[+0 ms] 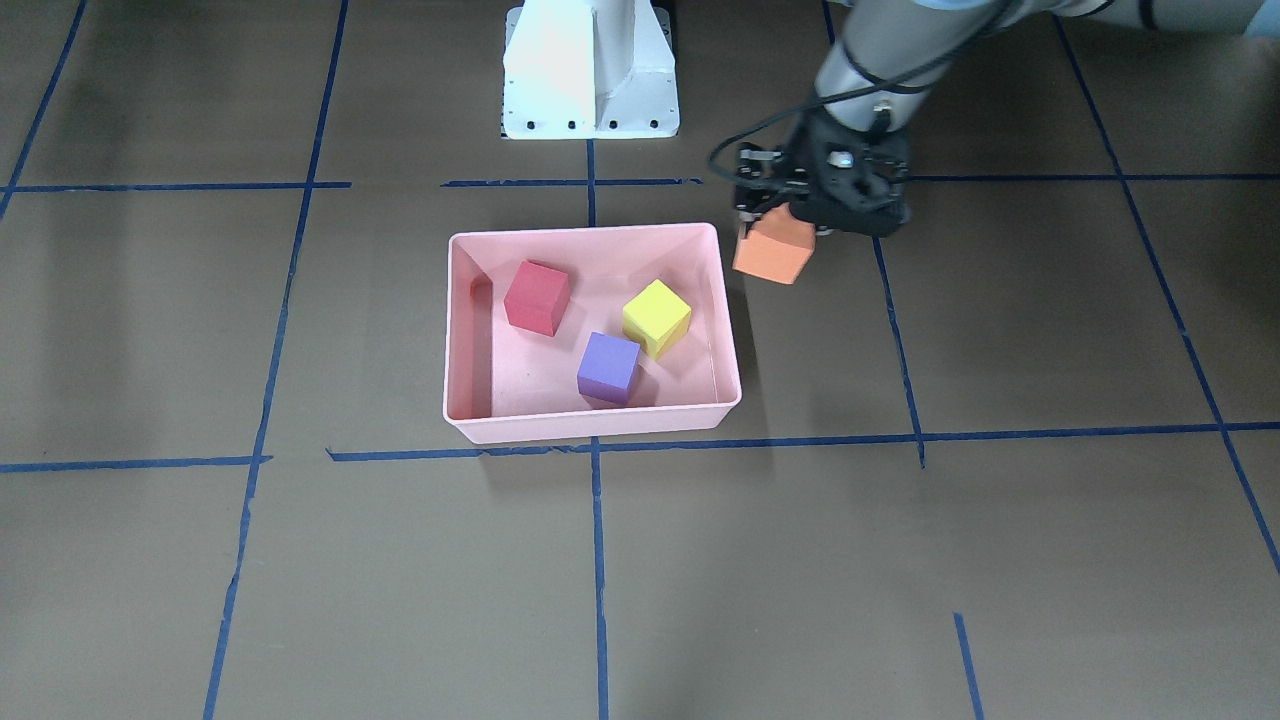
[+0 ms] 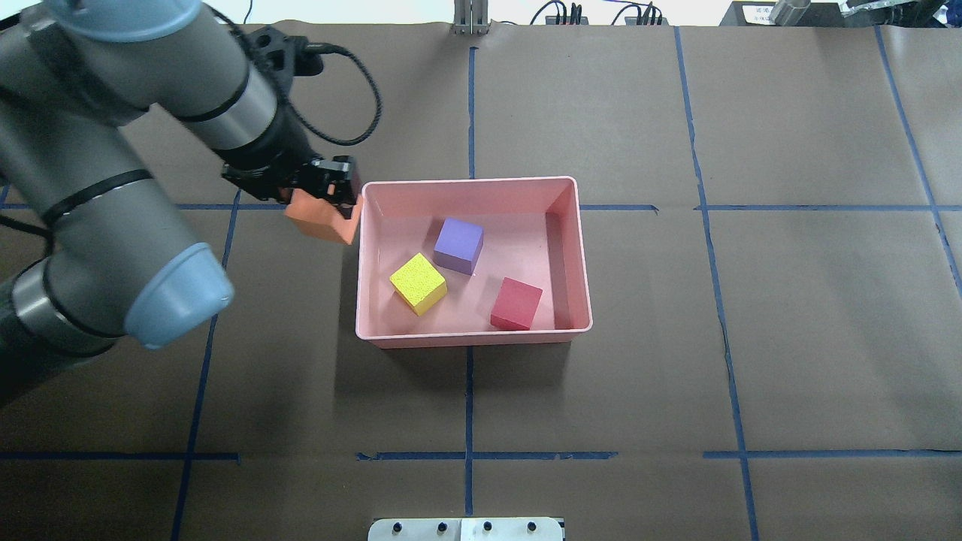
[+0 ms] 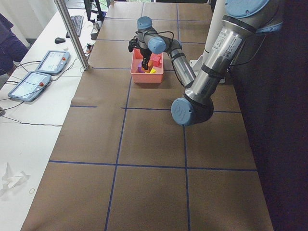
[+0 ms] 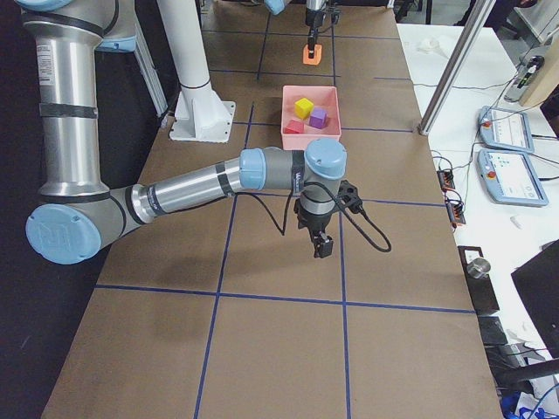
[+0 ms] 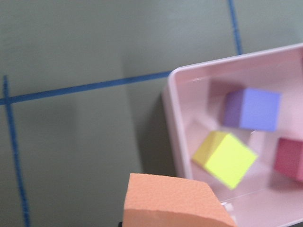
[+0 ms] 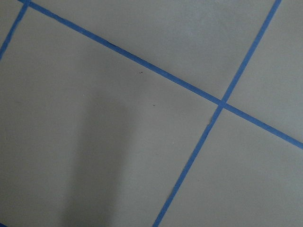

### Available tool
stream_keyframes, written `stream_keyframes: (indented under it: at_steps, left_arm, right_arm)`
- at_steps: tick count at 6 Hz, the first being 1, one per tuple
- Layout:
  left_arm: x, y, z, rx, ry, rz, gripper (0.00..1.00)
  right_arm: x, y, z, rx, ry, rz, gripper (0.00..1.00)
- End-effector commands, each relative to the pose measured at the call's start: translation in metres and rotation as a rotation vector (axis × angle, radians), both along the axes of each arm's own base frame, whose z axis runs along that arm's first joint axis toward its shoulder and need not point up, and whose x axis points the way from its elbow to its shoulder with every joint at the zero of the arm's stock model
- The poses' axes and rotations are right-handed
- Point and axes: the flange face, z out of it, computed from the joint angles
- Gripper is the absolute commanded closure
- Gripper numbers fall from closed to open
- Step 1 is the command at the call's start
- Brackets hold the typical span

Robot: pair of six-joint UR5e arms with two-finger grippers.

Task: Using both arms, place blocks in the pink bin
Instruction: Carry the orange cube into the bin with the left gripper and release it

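Note:
The pink bin stands mid-table and holds the red block, the yellow-green block and the purple block. My left gripper is shut on the orange block. It holds the block in the air just outside the bin's left wall, near its far corner. My right gripper shows only in the exterior right view, high over bare table away from the bin. It is open.
The white pedestal stands at the robot's side of the bin. Blue tape lines grid the brown table. A metal post and two tablets sit at the operators' side.

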Motion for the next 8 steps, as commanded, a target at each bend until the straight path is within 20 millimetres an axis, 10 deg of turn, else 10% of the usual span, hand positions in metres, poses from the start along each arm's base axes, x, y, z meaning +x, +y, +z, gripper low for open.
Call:
stream_keyframes:
  at_steps: [1,3,4,5,7,8]
  left_arm:
    - [0.120,-0.002,-0.097,-0.064,-0.021,-0.099,0.62]
    - [0.195,-0.009,-0.105,-0.067,-0.026,-0.137,0.54]
    - [0.198,-0.008,-0.103,-0.063,-0.025,-0.131,0.14]
    - [0.200,-0.009,-0.098,-0.068,-0.034,-0.131,0.00]
    - [0.191,-0.009,-0.094,-0.039,-0.042,-0.077,0.00]
    - [0.150,-0.013,-0.051,0.015,-0.060,-0.016,0.00]
  right_arm:
    - [0.020,0.012,0.025,-0.010,-0.003,-0.001,0.00]
    - [0.020,0.014,0.026,-0.016,-0.002,0.002,0.00]
    - [0.020,0.014,0.026,-0.016,-0.003,0.002,0.00]
    - [0.019,0.016,0.029,-0.021,-0.004,0.001,0.00]
    - [0.019,0.031,0.042,-0.054,-0.014,0.006,0.00]
    - [0.033,0.053,0.061,-0.095,-0.020,0.039,0.00]
